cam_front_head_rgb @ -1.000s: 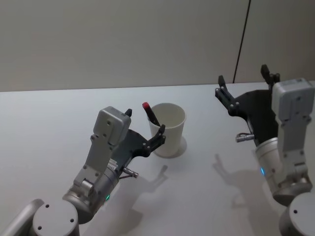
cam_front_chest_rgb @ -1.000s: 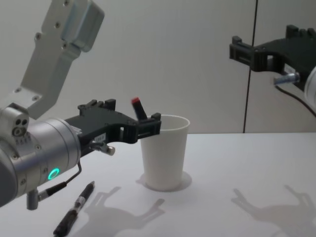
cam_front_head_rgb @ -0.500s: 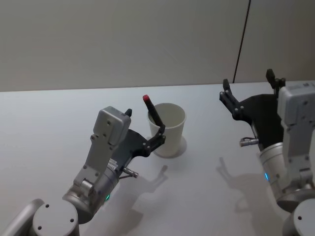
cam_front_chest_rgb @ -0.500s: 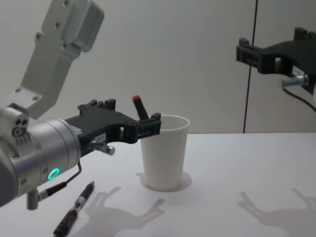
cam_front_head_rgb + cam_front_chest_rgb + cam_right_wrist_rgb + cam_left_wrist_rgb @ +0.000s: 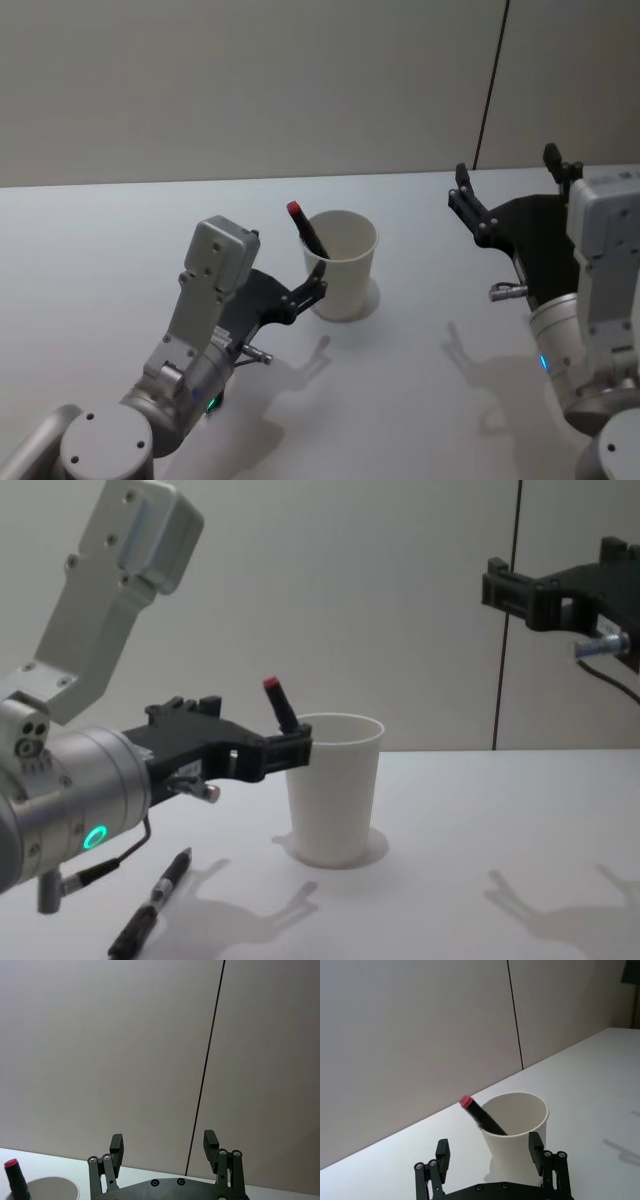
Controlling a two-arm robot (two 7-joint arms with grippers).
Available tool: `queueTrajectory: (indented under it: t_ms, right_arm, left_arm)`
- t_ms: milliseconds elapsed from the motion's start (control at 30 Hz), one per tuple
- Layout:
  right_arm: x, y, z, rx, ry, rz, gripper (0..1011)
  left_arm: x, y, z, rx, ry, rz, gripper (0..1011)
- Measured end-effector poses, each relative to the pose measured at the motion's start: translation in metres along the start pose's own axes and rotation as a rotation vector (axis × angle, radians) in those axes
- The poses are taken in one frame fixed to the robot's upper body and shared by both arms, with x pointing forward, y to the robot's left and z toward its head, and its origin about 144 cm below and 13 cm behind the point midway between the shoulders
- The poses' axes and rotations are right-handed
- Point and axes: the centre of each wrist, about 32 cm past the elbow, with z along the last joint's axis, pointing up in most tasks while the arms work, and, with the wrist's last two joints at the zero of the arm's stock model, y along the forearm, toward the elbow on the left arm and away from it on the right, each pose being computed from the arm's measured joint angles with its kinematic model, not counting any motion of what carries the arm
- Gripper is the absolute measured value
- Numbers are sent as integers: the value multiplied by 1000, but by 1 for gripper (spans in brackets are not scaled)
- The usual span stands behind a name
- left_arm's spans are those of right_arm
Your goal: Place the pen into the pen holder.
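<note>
The white paper-cup pen holder [image 5: 342, 266] [image 5: 335, 790] [image 5: 516, 1125] stands upright mid-table. A black pen with a red cap [image 5: 306, 230] [image 5: 279, 706] [image 5: 483, 1116] leans inside it, cap sticking out over the rim on my left side. My left gripper [image 5: 303, 290] [image 5: 285, 751] [image 5: 489, 1150] hovers open just short of the cup on its near left, level with the rim, holding nothing. My right gripper [image 5: 512, 192] [image 5: 545, 592] [image 5: 163, 1141] hangs open and empty, raised well to the right. The cup's rim [image 5: 47, 1185] and the pen's cap [image 5: 12, 1166] also show in the right wrist view.
A second black pen [image 5: 150, 905] lies on the white table [image 5: 400, 400] near the front left, below my left arm. A plain wall with a dark vertical seam [image 5: 490, 90] stands behind the table.
My left gripper has drawn back a little from the cup, towards me. The red-capped pen stays leaning in the cup. The right gripper drifted slightly rightward.
</note>
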Motion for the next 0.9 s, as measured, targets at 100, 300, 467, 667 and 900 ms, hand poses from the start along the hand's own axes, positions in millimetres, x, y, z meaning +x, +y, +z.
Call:
queueTrajectory:
  t_ms: [100, 300, 467, 667, 900]
  right_arm:
    - [0, 0, 0, -1, 0, 0, 1001]
    - [0, -1, 0, -1, 1, -1, 1001]
    - [0, -1, 0, -1, 0, -1, 1001]
    - [0, -1, 0, -1, 0, -2, 1001]
    - [0, -1, 0, -1, 1, -2, 1001]
  left_arm:
    - [2, 1, 1, 33, 11, 12, 1004]
    - [6, 4, 4, 108, 32, 41, 1004]
    - [11, 6, 8, 188, 57, 72, 1004]
    - [16, 9, 13, 269, 85, 102, 1004]
    - [24, 14, 19, 371, 128, 129, 1004]
